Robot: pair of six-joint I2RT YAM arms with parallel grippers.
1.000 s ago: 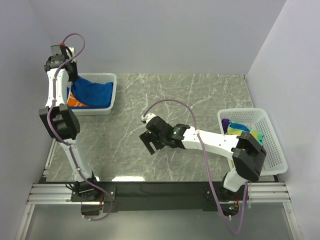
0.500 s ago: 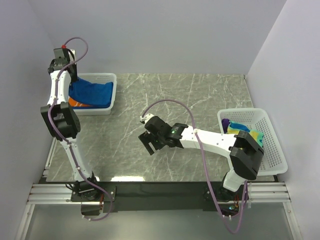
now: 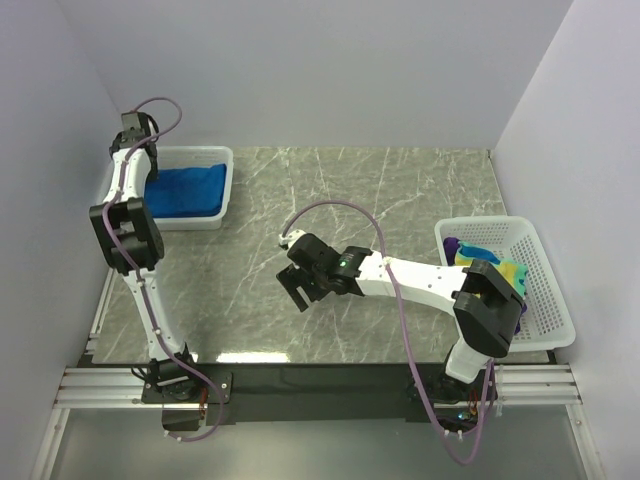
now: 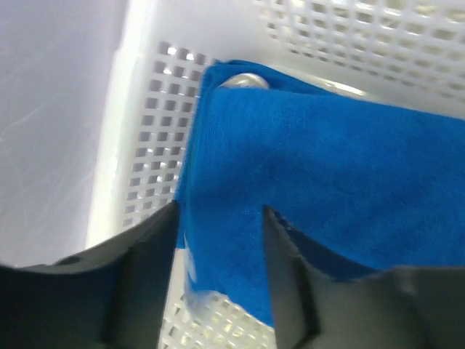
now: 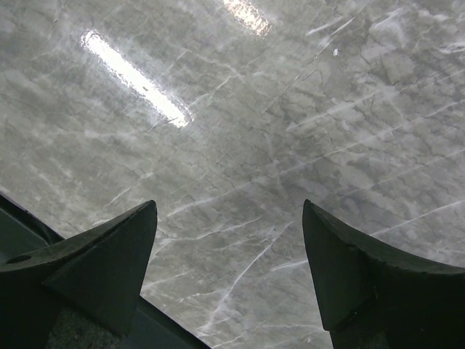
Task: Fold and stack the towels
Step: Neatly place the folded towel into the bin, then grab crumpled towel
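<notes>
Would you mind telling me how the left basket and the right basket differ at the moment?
The left basket sits at the far left corner of the table; the right basket sits at the right edge. The left one shows only a royal blue towel; the right one holds several mixed-coloured towels. Both are white plastic.

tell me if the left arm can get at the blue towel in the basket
Probably yes. The left gripper hangs open just above the blue towel inside the white basket, and nothing shows between it and the cloth. The basket wall is close on one side, though.
</notes>
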